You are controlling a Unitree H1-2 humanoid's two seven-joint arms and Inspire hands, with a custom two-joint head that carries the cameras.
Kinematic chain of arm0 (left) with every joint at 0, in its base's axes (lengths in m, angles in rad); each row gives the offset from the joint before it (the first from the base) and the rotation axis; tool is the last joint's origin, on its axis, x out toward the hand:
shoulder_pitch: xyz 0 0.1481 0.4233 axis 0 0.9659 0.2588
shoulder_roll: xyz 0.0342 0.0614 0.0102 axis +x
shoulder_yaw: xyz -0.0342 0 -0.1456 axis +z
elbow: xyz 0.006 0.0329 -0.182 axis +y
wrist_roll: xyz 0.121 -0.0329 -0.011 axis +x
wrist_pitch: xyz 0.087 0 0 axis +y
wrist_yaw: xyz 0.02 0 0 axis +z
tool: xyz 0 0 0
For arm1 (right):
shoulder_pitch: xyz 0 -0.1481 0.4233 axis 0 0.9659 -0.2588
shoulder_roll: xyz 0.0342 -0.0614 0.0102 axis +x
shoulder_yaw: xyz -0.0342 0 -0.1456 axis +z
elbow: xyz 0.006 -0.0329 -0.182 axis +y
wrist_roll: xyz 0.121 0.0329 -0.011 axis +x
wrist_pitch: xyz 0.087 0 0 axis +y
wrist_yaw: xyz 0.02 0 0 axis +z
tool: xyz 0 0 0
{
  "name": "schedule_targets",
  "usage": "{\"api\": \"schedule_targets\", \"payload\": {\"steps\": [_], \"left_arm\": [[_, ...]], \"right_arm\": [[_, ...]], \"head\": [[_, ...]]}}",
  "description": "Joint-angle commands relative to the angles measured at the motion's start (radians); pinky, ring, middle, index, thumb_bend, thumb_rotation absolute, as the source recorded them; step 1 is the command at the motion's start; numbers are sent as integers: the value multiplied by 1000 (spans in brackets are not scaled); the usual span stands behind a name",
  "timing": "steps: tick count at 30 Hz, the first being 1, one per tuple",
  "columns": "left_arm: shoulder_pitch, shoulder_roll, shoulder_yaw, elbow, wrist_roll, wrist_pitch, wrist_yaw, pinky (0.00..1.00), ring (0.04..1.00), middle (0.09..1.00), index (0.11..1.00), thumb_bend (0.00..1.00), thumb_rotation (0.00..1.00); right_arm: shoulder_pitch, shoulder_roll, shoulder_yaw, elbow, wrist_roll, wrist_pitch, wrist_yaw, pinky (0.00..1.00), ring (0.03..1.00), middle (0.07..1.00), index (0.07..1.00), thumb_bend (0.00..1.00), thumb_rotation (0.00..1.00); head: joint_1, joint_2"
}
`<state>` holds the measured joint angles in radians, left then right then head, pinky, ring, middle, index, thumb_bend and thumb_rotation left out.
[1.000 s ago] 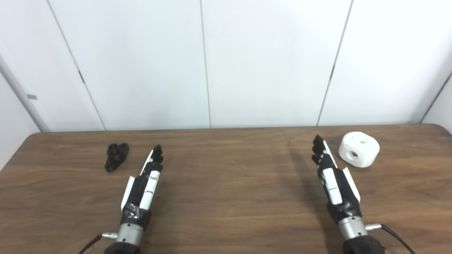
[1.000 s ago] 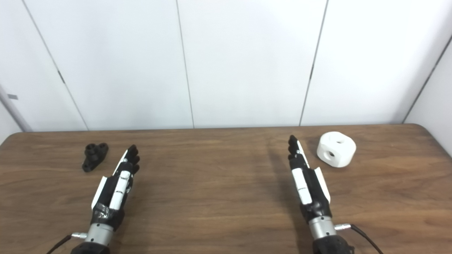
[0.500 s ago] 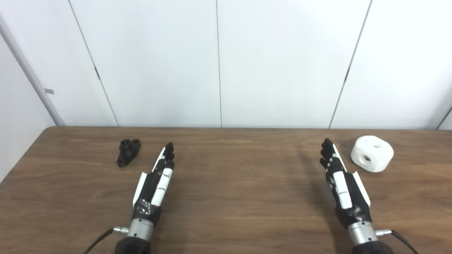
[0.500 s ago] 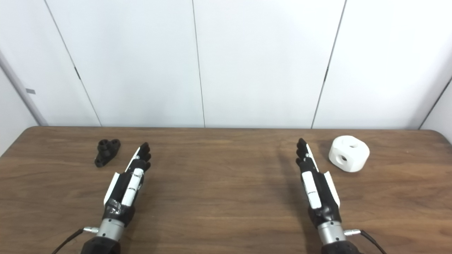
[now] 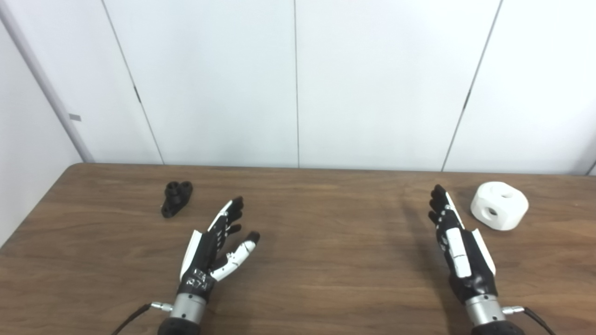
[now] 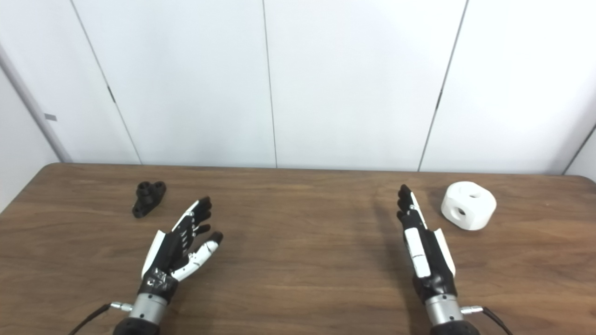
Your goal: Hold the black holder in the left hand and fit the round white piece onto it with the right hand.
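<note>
The small black holder (image 5: 176, 198) lies on the wooden table (image 5: 316, 251) at the far left. My left hand (image 5: 215, 246) hovers to its right and a little nearer me, palm turned inward, fingers and thumb spread, holding nothing. At the far right sits the round white piece (image 5: 499, 211), with holes in its top and side. Just left of it is my right hand (image 5: 454, 239), edge-on with fingers straight, open and apart from the piece.
White wall panels (image 5: 298, 83) rise right behind the table's far edge. The table's left edge (image 5: 32, 214) runs close to the black holder. Cables trail from both wrists at the bottom of the picture.
The camera has shifted, so the whole scene slid right. My left hand's thumb has spread out. The right hand, holder and white piece kept their places.
</note>
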<state>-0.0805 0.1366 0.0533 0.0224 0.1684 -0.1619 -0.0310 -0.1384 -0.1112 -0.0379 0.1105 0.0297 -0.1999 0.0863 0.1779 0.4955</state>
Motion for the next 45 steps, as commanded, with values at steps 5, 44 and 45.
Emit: {"api": "schedule_targets", "payload": {"steps": [5, 44, 45], "left_arm": [[-31, 104, 48, -49, 229, -55, 147, 600, 669, 701, 709, 764, 91], [-186, 348, 65, 185, 346, 329, 174, 910, 958, 971, 925, 958, 432], [-190, 354, 57, 185, 342, 339, 154, 919, 964, 974, 929, 963, 444]], "right_arm": [[21, -17, -5, 63, 16, -43, 13, 1000, 1000, 1000, 1000, 445, 1000], [14, -48, -6, 37, 46, 14, 40, 1000, 1000, 1000, 1000, 426, 1000], [13, -47, -6, 36, 45, 11, 38, 1000, 1000, 1000, 1000, 429, 1000]], "head": [[19, 0], [112, 8], [112, 8]]}}
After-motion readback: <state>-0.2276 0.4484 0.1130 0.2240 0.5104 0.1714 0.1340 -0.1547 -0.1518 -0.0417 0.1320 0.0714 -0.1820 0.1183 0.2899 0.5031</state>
